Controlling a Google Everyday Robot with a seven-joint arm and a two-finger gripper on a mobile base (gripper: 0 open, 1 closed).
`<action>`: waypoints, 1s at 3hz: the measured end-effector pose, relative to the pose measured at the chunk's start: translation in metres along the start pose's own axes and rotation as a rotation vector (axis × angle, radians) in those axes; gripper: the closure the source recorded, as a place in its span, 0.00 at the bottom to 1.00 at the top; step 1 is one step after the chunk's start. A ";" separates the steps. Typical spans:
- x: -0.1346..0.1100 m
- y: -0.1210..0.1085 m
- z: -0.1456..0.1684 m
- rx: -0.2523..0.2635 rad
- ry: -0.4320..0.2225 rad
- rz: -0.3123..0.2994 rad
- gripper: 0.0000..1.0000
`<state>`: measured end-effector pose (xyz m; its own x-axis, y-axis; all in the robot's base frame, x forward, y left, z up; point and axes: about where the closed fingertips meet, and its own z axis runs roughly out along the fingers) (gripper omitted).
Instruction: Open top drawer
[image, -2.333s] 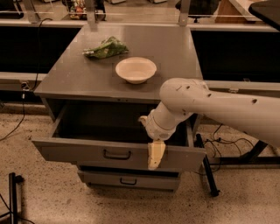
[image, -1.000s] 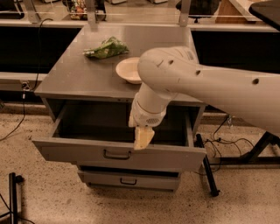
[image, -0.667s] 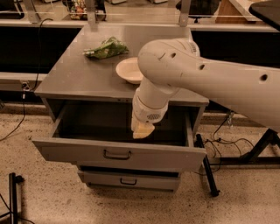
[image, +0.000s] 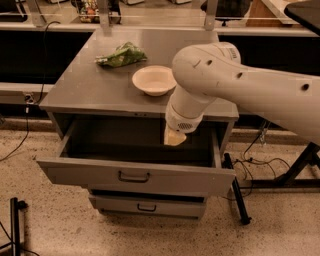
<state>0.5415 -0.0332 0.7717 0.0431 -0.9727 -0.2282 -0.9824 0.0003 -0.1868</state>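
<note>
With the top drawer (image: 80, 172) pulled well out toward the near side, the gripper (image: 175, 136), hanging over its right interior, open or closed I cannot tell, should rise straight up without nudging it.

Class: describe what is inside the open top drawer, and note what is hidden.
Inside the top drawer only bare dark floor shows. The tool hangs over its right half, covering the part behind it; the drawer front hides the nearest floor.
</note>
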 end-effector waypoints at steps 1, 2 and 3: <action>0.012 -0.009 0.015 0.022 -0.022 0.071 1.00; 0.016 -0.011 0.049 0.002 -0.043 0.092 1.00; 0.030 -0.012 0.080 0.015 -0.012 0.113 1.00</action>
<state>0.5690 -0.0436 0.6902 -0.0661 -0.9634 -0.2597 -0.9782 0.1139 -0.1738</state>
